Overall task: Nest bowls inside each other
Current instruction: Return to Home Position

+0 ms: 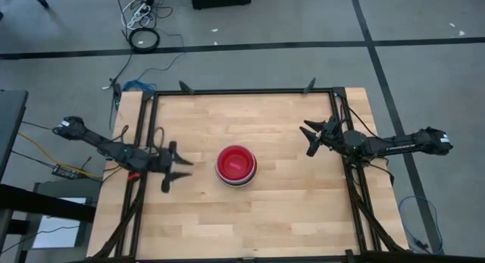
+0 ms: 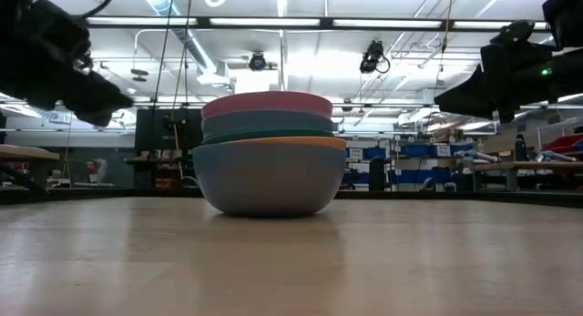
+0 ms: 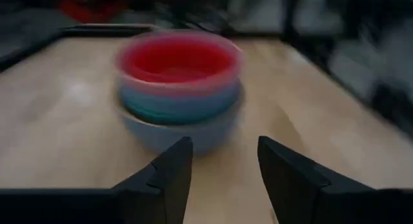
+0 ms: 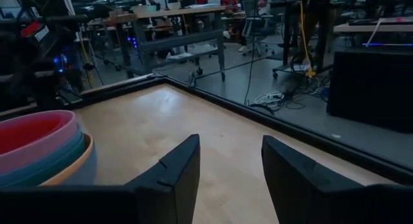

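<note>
The bowls (image 1: 236,165) stand nested in one stack at the middle of the wooden table, resting on the bottom of the outer grey-blue bowl (image 2: 266,184). Above it show an orange rim, a green one, a teal bowl and a pink-red bowl (image 3: 178,59) on top. My left gripper (image 1: 182,172) is open at the stack's left, a short way off, with nothing between its fingers (image 3: 222,169). Farther off at the stack's right, my right gripper (image 1: 309,136) is open and holds nothing (image 4: 229,166).
A black frame (image 1: 242,91) runs along the table's far edge and down both sides. Bare wood lies around the stack. Cables (image 1: 144,24) lie on the floor beyond the far edge, and workshop benches (image 4: 161,30) stand in the room behind.
</note>
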`<action>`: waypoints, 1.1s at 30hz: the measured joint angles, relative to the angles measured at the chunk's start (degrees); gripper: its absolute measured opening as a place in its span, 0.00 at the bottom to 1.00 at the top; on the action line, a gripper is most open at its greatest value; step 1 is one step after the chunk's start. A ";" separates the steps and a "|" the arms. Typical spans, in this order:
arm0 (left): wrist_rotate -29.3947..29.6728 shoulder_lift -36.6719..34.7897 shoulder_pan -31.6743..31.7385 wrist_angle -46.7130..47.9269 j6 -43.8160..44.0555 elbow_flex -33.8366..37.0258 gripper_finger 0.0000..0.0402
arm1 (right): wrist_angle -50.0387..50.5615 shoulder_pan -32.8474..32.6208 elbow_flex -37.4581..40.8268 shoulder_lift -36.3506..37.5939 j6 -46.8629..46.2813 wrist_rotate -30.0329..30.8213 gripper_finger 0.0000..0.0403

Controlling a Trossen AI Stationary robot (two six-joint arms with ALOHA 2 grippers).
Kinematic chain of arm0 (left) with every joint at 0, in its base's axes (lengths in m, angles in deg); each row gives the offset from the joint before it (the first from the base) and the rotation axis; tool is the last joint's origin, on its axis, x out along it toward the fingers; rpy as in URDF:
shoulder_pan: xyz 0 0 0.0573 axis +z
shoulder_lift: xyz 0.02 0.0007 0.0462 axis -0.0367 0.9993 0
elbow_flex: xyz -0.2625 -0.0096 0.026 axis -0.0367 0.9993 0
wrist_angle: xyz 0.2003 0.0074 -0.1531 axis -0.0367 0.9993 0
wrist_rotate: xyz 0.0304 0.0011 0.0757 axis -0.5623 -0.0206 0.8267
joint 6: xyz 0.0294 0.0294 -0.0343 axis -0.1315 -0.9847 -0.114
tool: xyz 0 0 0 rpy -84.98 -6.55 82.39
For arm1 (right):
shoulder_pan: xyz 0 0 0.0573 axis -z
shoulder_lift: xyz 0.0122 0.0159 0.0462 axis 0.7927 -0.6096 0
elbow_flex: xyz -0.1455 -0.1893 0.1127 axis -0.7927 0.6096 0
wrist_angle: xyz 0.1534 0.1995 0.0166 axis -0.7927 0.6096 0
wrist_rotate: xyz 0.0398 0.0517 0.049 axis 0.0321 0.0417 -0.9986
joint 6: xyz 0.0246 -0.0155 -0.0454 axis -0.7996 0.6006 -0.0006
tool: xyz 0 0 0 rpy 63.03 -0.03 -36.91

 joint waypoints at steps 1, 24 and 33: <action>-1.83 0.80 -0.29 0.23 -2.85 0.00 0.46 | -0.05 0.00 0.00 0.00 0.00 -0.01 0.39; -0.50 3.24 -0.25 -1.58 -16.36 0.04 0.46 | -0.20 0.00 0.02 0.00 0.00 -0.01 0.38; -0.50 3.24 -0.25 -1.58 -16.36 0.07 0.46 | -0.22 0.00 0.04 0.00 0.00 -0.01 0.38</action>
